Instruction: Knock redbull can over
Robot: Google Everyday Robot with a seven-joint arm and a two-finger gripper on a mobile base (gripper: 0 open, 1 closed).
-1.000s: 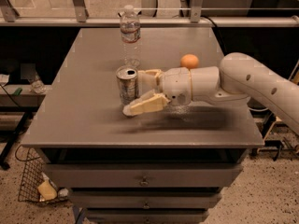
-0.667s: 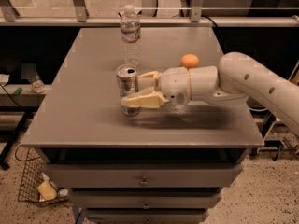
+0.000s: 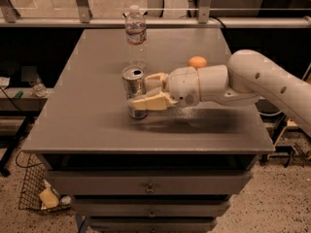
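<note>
The redbull can [image 3: 132, 83], silver with a pull-tab top, stands upright a little left of the middle of the grey table [image 3: 87, 110]. My gripper [image 3: 144, 90] reaches in from the right at can height, fingers closed. The near finger [image 3: 148, 102] lies across the front of the can's lower half. The far finger [image 3: 154, 79] sits against the can's right side. The white arm [image 3: 262, 81] stretches off to the right edge.
A clear plastic water bottle [image 3: 136, 33] stands upright just behind the can. An orange [image 3: 197, 61] lies behind my wrist. A railing runs behind the table; drawers sit below it. A wire basket [image 3: 34, 193] is on the floor at lower left.
My gripper has closed at the can; the near finger still crosses in front of it. The can still stands upright in the same spot.
</note>
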